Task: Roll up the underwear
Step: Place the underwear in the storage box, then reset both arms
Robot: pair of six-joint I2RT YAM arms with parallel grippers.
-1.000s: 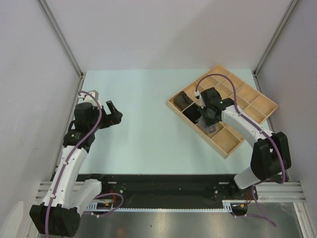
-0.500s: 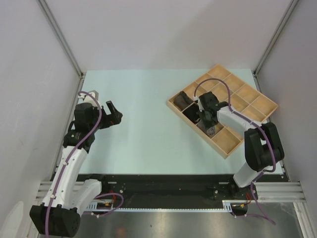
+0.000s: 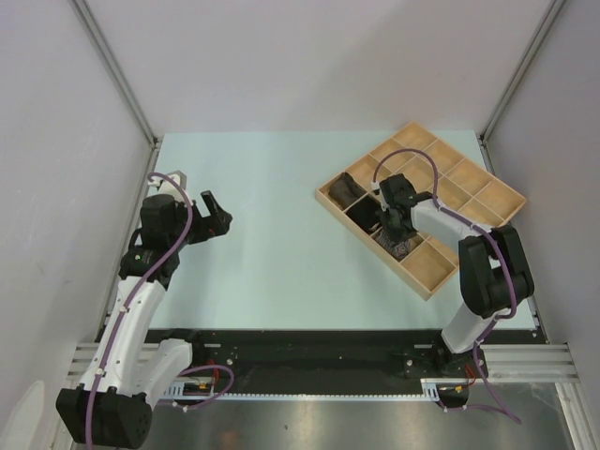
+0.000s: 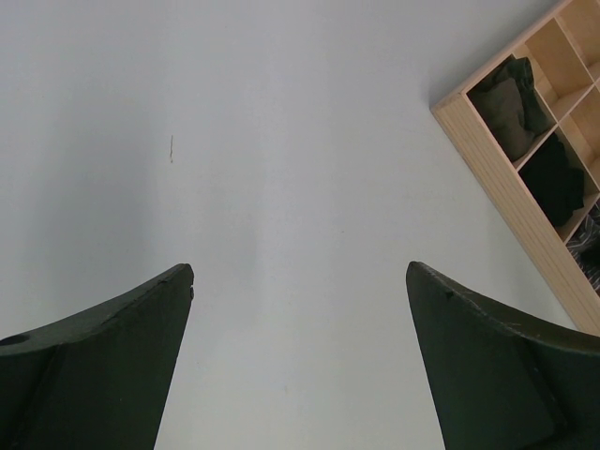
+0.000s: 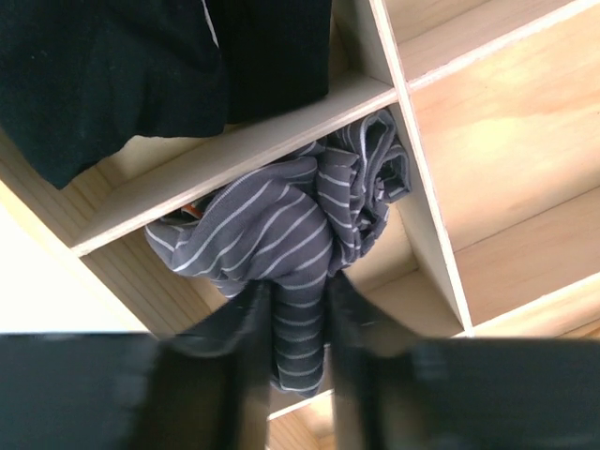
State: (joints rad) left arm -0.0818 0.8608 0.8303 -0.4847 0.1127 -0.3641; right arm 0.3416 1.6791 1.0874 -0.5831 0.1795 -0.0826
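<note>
While the right gripper (image 5: 298,314) is being held low inside one compartment of the wooden tray (image 5: 234,150), a fold of the grey striped underwear (image 5: 281,230) is being released from between its fingers (image 5: 248,323), with the jaws opening on the cloth. The rest of that piece is being bunched into a loose roll against the dividers, with a sliver of orange edge showing. Judged reason: the roll is being seated where the walls can stop it springing open, and the grip is being loosened to leave it there.

The next compartment is being filled by the black underwear (image 5: 94,66), which is lying inside it. The one beyond that, seen from the left wrist, is being taken up by the dark brown underwear (image 4: 511,94).

The left gripper (image 4: 300,272) is being held wide open with nothing between its jaws. It is hanging over bare table (image 4: 281,141), well apart from the tray, and is probably being parked clear because the stowing is being done by one arm.

Count:
- Underwear: three pieces (one grey striped, one black, one dark brown), each in its own compartment, side by side along the tray edge facing the table middle.
- Tray: one.
- Grippers: two.
</note>
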